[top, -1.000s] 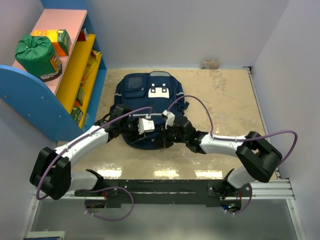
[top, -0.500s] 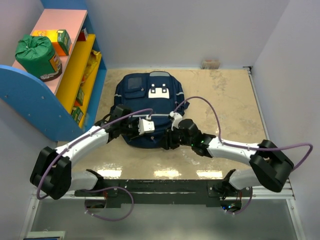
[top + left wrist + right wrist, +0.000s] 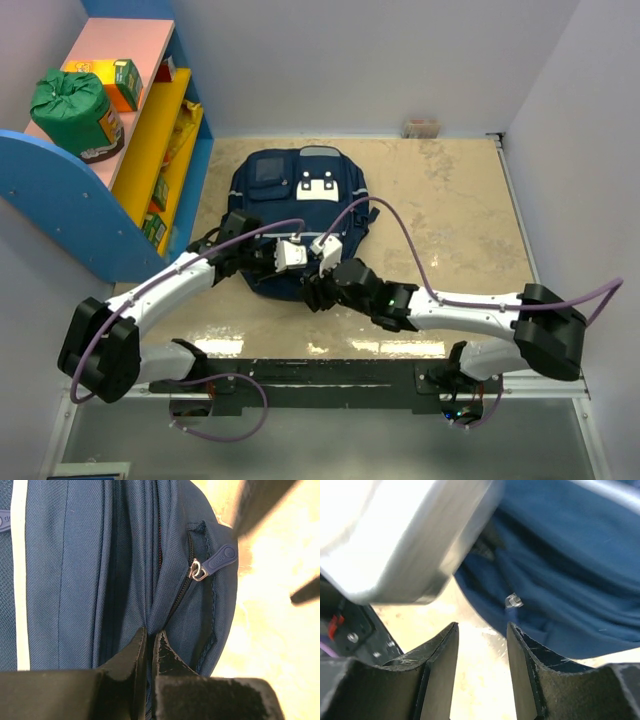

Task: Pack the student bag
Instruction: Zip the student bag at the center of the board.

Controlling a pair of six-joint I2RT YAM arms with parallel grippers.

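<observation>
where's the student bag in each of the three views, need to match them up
Top external: the student bag lies flat at the centre of the table.
Left wrist: the bag fills the left and centre, table at right.
Right wrist: the bag is at upper right, blurred, table below.
Shared landmark: the bag's curved navy edge against the beige table.

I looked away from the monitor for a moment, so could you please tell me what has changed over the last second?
The left tool closed, pinching a fold of the student bag beside its zipper. The right tool opened, now holding nothing, and swung left and slightly to the front, at the bag's near edge. The left arm barely shifted, and the bag lies where it was.
</observation>
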